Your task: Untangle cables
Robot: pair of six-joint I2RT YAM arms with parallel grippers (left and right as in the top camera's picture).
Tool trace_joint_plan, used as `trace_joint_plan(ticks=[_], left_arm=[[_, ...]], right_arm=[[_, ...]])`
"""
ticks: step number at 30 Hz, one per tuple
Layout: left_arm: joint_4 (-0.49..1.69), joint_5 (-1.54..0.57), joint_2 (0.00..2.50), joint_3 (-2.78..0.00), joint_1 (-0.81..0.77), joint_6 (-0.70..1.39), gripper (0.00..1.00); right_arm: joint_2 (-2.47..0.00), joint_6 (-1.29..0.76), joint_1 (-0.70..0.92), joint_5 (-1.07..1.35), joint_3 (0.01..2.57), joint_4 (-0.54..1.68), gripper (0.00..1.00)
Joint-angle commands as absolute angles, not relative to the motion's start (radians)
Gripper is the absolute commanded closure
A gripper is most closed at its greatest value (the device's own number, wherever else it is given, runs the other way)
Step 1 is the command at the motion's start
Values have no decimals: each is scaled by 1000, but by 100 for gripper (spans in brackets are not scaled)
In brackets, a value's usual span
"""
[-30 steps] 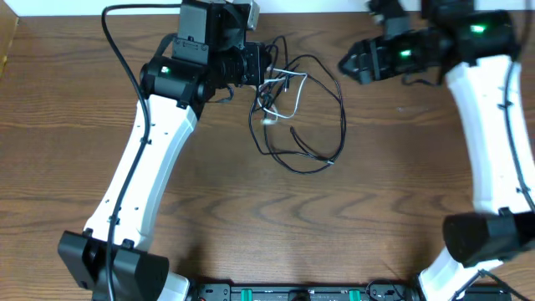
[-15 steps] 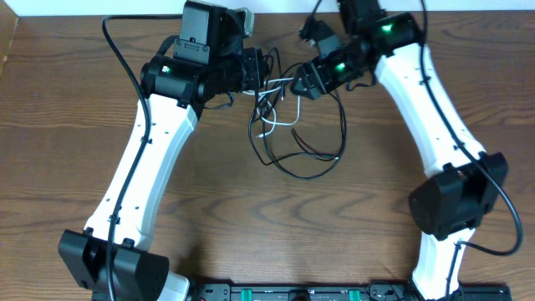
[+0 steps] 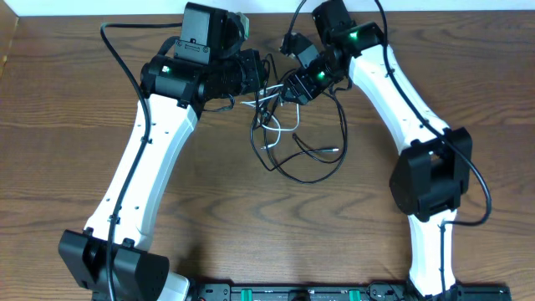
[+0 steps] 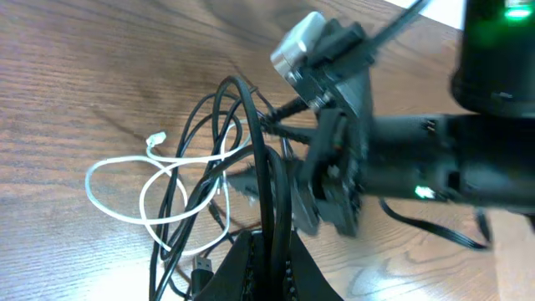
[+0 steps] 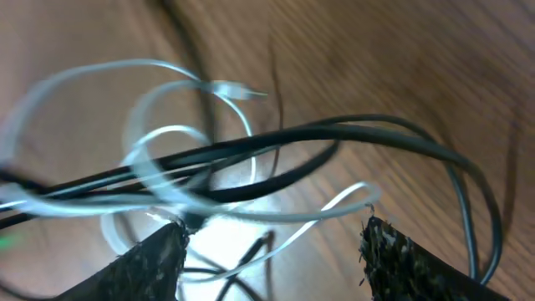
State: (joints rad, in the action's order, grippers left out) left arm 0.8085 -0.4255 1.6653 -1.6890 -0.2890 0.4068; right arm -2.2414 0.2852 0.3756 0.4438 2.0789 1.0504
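A long black cable (image 3: 313, 171) and a shorter white cable (image 3: 286, 127) lie tangled at the table's back middle. My left gripper (image 3: 261, 68) is shut on strands of the black cable (image 4: 272, 209), lifting them; white loops (image 4: 125, 180) hang beside it. My right gripper (image 3: 288, 88) is open, right at the tangle, close to the left gripper. In the right wrist view its fingers (image 5: 272, 238) are spread wide, with black strands (image 5: 334, 138) and white loops (image 5: 175, 138) just ahead of them.
The brown wooden table (image 3: 251, 226) carries both arm bases at its front edge. A thick black arm wire (image 3: 117, 50) arcs at the back left. The right arm's body (image 4: 418, 167) fills the right side of the left wrist view.
My right arm has swung left from the back right corner to the tangle, next to the left gripper. The left gripper has stayed shut on the black cable.
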Motion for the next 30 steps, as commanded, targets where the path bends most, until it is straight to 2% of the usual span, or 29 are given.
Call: trace_joint_plan(ticks=[1,13,19,23,30], left_arm=[[811,-461,1666,-1696,-286,424,92],[811,-461,1666,-1696,-286,424,92],[811,-460,1666,-1696,-286,424,93],[810,-452,1666,-1696,-286,420,93],[806,-429,1666,-1696,-286,420,93]], right_arm=[[-2279,234,353,424,2080,1030,36],[-2393,-27,366,359,2080,881,42],[-2408,-139,404,377,2080,845,50],[-2404,-168,409,428,2080,888,50],[-2389,-226,341,594,2080,1087,48]])
